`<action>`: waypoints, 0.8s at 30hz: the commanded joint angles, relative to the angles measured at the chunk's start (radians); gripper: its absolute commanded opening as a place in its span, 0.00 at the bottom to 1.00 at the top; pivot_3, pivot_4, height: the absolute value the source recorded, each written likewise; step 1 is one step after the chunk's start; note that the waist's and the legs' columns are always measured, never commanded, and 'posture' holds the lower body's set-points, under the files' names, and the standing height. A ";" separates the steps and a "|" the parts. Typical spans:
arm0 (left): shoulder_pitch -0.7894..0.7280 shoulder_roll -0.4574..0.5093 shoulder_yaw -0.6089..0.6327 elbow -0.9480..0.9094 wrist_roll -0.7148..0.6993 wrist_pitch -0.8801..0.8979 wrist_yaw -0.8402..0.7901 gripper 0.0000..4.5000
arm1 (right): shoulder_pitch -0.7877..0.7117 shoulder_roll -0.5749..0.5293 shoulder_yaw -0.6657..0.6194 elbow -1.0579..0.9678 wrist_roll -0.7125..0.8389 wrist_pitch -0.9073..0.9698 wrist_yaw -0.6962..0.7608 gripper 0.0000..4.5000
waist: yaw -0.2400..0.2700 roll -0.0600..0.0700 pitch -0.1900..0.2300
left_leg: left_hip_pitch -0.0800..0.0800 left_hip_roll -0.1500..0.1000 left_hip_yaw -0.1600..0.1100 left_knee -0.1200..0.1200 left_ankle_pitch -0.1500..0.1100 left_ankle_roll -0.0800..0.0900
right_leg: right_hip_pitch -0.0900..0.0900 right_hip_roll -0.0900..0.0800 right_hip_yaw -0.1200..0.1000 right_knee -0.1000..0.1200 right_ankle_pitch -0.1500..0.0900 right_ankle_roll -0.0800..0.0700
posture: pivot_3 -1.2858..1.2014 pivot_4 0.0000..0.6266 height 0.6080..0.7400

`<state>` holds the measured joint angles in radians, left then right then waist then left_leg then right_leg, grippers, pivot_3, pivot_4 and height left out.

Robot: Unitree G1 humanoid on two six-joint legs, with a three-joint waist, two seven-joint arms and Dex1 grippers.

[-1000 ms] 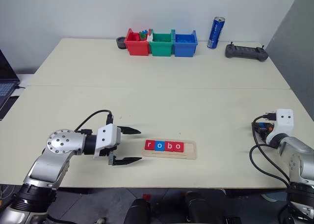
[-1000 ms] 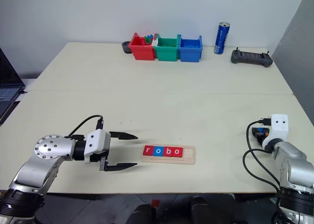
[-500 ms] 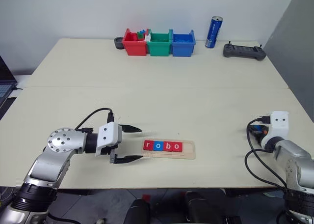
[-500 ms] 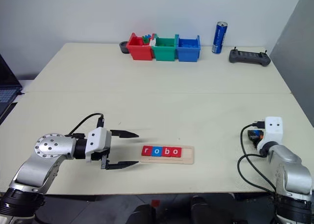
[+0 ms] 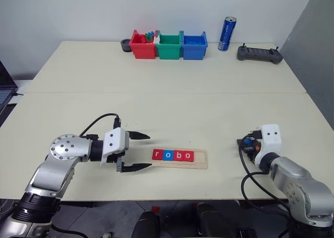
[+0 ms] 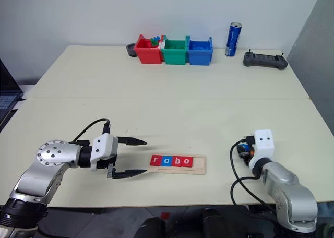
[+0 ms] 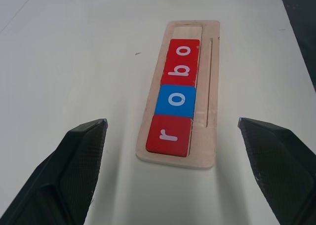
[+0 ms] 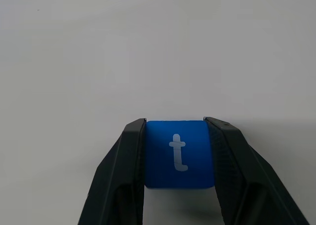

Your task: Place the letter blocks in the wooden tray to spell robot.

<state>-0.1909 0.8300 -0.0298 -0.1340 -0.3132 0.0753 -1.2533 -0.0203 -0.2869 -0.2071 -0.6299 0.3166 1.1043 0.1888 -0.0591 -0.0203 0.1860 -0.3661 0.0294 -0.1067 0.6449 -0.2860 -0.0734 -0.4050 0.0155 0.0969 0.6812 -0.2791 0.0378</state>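
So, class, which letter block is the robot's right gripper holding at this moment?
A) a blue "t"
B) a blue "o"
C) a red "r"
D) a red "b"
A: in the right wrist view the right gripper has both black fingers closed on the sides of a blue block with a white "t", while the tray already holds r, o, b, o.

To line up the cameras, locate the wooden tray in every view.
Left eye: wooden tray at lower centre, near the open left end effector.
Right eye: lower centre too.
Left wrist: runs up the middle.
Right wrist: not there.
Shared landmark: red r tile at the tray's end.
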 commanded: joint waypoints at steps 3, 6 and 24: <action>-0.003 -0.002 0.020 -0.019 -0.012 -0.017 0.007 1.00 | 0.045 0.051 0.019 -0.105 0.016 0.041 -0.041 0.32 | 0.000 0.000 0.000 | 0.000 0.000 0.000 0.000 0.000 0.000 | 0.000 0.000 0.000 0.000 -0.001 0.001 | 0.52 0.24 1.00; -0.008 -0.005 0.012 -0.021 -0.012 -0.015 0.005 1.00 | 0.057 0.073 0.028 -0.123 0.015 0.045 -0.053 0.32 | 0.000 0.000 0.000 | 0.000 0.000 0.000 0.000 0.000 0.000 | 0.000 0.000 0.000 0.000 -0.001 0.002 | 0.52 0.24 1.00; -0.037 -0.011 -0.004 -0.008 0.002 -0.021 -0.004 1.00 | 0.013 -0.285 0.038 -0.128 0.203 -0.037 0.361 1.00 | 0.002 0.001 0.001 | 0.000 0.000 0.000 0.000 0.000 0.000 | 0.000 0.000 -0.001 -0.001 -0.001 0.002 | 0.52 0.24 1.00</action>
<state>-0.2119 0.8193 -0.0364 -0.1283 -0.3089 0.0710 -1.2553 -0.0101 -0.5511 -0.1715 -0.7344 0.4768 1.1014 0.4680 -0.0574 -0.0191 0.1868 -0.3664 0.0292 -0.1070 0.6445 -0.2862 -0.0732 -0.4051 0.0153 0.0962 0.6802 -0.2805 0.0397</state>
